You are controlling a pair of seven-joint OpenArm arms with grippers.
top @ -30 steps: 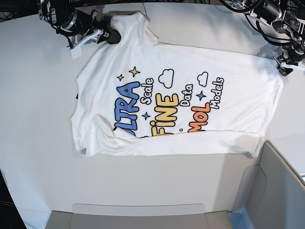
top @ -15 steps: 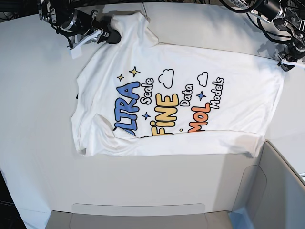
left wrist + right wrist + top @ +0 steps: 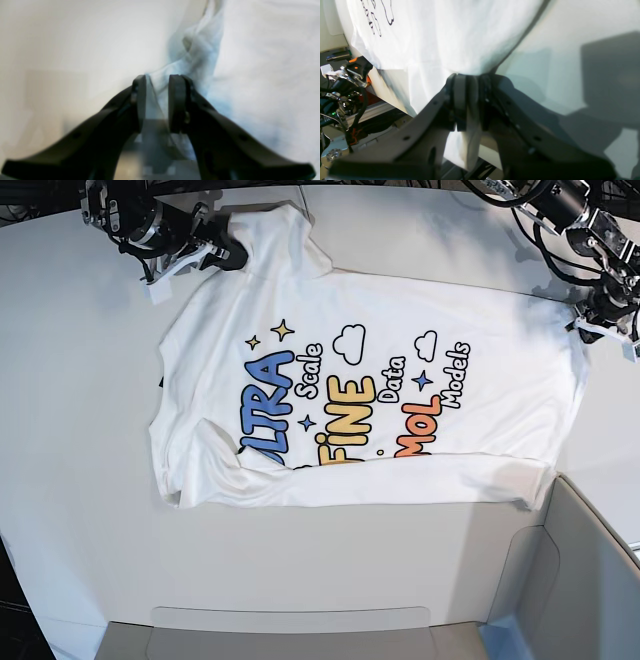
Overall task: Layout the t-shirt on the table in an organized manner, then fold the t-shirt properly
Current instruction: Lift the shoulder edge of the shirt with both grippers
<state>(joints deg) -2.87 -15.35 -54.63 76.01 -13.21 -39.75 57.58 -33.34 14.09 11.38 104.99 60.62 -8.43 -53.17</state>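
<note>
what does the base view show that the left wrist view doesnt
Only the base view shows the whole t-shirt spread on the table, its coloured print, and the right gripper at the shirt's far corner. Only the left wrist view shows the left gripper up close, a thin fold of white cloth between its black fingers. Both show the white shirt, the pale tabletop and the left gripper at the shirt's edge.

I see the large smooth white table [image 3: 80, 430] carrying a white cotton t-shirt [image 3: 500, 395] spread print-up, its blue, yellow and orange letters facing me, near edge folded over. A pale grey-white plastic bin [image 3: 590, 570] sits at the near right corner.
</note>
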